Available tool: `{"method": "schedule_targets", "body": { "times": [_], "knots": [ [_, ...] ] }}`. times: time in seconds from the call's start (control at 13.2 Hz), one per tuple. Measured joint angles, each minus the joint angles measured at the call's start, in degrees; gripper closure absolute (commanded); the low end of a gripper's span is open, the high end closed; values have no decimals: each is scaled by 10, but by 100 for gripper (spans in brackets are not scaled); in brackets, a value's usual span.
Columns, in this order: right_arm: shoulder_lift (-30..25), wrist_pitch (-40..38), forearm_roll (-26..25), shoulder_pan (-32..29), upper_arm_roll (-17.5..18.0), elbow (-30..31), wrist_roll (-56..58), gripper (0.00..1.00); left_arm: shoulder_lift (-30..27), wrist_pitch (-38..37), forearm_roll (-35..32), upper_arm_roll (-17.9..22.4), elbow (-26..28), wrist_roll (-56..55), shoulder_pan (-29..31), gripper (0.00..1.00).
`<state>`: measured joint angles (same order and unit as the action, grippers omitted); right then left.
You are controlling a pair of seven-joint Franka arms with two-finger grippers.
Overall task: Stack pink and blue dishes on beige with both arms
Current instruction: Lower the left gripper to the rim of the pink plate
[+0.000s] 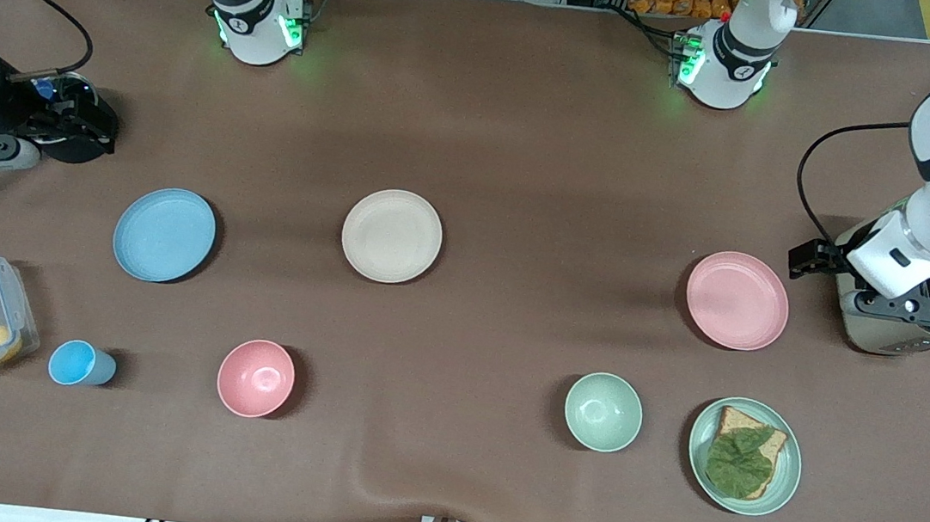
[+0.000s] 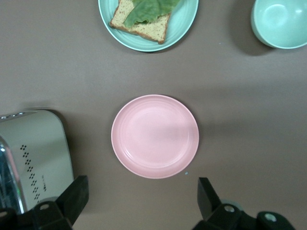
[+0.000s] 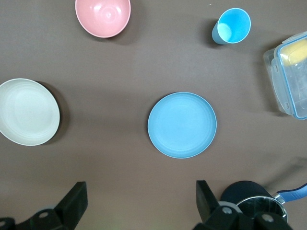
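Nothing is stacked yet: all three plates lie apart on the table. The right gripper (image 1: 82,126) hangs with jaws spread wide and empty at about eleven o'clock from the blue plate (image 1: 164,235). The beige plate (image 1: 391,236), bare, sits mid-table between the other two. The pink plate (image 1: 737,300) lies toward the left arm's end, with the left gripper (image 1: 811,256) at its two o'clock, jaws likewise wide and empty. Both pickups and both placements remain.
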<state>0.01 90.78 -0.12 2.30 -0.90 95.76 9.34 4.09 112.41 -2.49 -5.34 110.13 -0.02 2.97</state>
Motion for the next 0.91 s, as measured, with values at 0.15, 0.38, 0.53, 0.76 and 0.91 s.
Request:
{"method": "schedule_targets", "body": {
  "times": [0.15, 0.38, 0.53, 0.76, 0.91],
  "knots": [
    [0, 0, 0, 0, 0, 0, 0, 0, 10, 21, 0, 0, 17, 0, 10, 0],
    [1, 0, 0, 0, -1, 0, 0, 0, 37, 49, -15, 0, 25, 0, 23, 0],
    [2, 0, 0, 0, -1, 0, 0, 0, 50, 77, -21, 0, 34, 0, 28, 0],
    [2, 0, 0, 0, -2, -1, 0, 0, 63, 112, -22, 0, 54, 0, 38, 0],
    [2, 0, 0, 2, -1, -3, 0, 0, 72, 127, -22, 0, 61, 0, 41, 0]
  ]
}}
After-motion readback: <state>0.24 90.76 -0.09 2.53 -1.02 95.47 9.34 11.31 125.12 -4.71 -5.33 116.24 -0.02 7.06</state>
